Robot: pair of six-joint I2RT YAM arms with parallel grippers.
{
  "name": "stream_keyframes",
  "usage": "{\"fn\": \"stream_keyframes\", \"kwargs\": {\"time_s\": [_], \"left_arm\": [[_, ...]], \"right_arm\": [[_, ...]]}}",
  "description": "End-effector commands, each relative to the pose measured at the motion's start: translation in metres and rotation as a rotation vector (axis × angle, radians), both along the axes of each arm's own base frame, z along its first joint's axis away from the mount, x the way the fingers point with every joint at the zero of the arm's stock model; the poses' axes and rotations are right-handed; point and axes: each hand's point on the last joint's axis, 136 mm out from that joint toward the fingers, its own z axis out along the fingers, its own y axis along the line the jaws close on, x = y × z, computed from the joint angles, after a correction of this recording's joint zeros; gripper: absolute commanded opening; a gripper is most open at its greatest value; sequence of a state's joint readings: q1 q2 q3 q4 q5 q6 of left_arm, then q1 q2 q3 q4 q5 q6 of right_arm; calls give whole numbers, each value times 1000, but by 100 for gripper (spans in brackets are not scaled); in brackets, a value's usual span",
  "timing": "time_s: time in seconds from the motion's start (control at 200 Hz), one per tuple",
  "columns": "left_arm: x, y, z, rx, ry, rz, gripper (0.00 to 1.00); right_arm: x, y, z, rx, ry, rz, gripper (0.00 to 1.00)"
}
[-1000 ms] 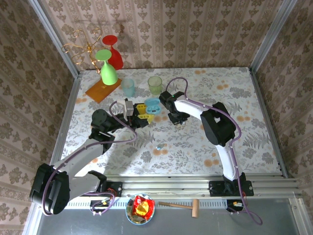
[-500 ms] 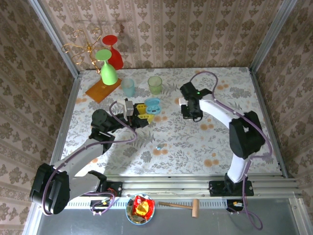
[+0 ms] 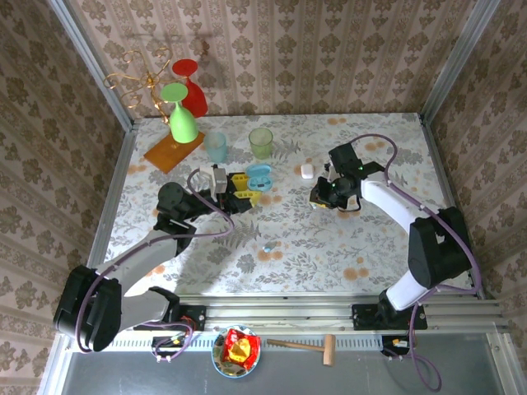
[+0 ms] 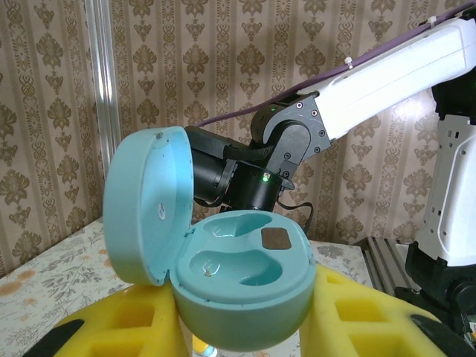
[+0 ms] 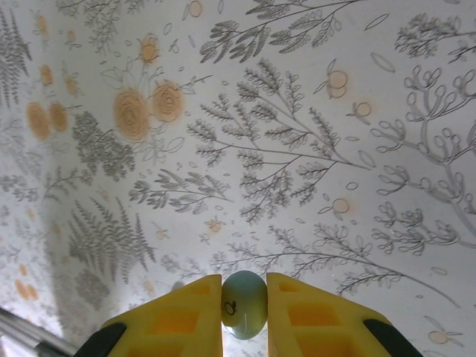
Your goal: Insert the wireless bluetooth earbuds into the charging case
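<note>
The light-blue charging case (image 4: 245, 286) sits between my left gripper's (image 4: 238, 327) yellow fingers (image 4: 364, 312), its lid (image 4: 141, 201) swung open and both hollows empty. From above, that case (image 3: 258, 174) and the left gripper (image 3: 249, 186) are at mid-table. My right gripper (image 5: 244, 306) is shut on a pale-blue earbud (image 5: 244, 301), held above the patterned tabletop. In the top view the right gripper (image 3: 319, 200) hangs to the right of the case, well apart from it. Another small earbud (image 3: 268, 246) lies on the table nearer the arms' bases.
A small white case (image 3: 307, 170) lies between the two grippers. Behind stand a green cup (image 3: 261, 141), a blue cup (image 3: 216, 146), an upturned green glass (image 3: 183, 119) on an orange board (image 3: 169, 153), and a red glass (image 3: 192, 89). Patterned walls close three sides.
My right arm has swung to the right, away from the blue case, with the earbud in its jaws, uncovering the white case. The left arm holds still.
</note>
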State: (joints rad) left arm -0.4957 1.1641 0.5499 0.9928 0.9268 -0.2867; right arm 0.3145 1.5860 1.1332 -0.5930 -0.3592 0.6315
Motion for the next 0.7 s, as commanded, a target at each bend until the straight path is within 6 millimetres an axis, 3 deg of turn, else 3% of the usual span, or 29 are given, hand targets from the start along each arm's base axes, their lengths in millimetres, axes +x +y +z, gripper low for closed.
{"fn": "stream_keyframes", "kwargs": {"time_s": [0.0, 0.16, 0.41, 0.695], "left_arm": [[-3, 2, 6, -14, -41, -5, 28], [4, 2, -1, 3, -41, 26, 27], [22, -6, -15, 32, -40, 46, 27], [37, -13, -21, 7, -11, 16, 27]], "right_arm": [[-3, 7, 18, 92, -18, -16, 17], [-6, 1, 21, 98, -23, -40, 16], [-18, 7, 54, 167, -83, -24, 17], [-51, 38, 147, 290, -285, 144, 17]]}}
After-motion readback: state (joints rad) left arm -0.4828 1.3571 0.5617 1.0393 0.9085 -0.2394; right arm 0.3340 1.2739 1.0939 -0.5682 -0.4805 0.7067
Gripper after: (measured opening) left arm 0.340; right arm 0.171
